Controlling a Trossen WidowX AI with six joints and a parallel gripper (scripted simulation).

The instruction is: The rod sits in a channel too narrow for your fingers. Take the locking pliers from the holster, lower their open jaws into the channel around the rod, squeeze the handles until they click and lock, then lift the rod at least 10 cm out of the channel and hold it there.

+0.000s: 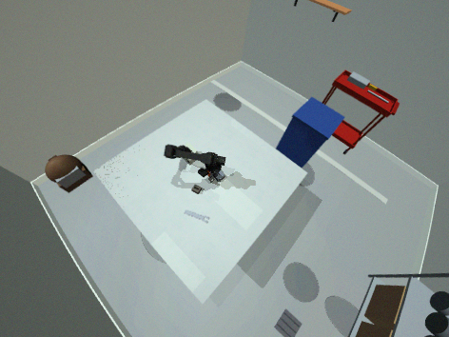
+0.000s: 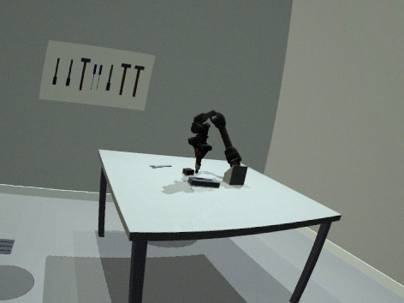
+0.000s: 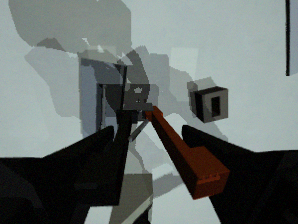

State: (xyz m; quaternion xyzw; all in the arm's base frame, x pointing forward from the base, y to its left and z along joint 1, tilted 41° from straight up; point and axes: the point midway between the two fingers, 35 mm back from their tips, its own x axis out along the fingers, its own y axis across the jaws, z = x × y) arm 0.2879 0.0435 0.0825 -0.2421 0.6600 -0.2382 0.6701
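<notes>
holds the locking pliers in the fingers of the gripper, set well apart and pinching across the two spread handles. in the wrist view, runs the black handle down toward seven o'clock and the orange handle toward five, with the grey jaws up at twelve. in the exterior view, points the pliers nearly straight down, with jaw tips low over the counter; cannot tell from here whether touching anything.

see the channel block lying flat at nine o'clock of the jaws in the wrist view, with the jaws overlapping only its near edge there, and at about five o'clock of the tips in the exterior view. can make out a narrow slot in it, but cannot pick out the rod for certain inside.

find the holster standing near, at three o'clock of the jaws in the wrist view, with an empty dark opening. spot also a thin pale tool, at six o'clock of the holster from above, and the arm's base at ten o'clock of the gripper.
</notes>
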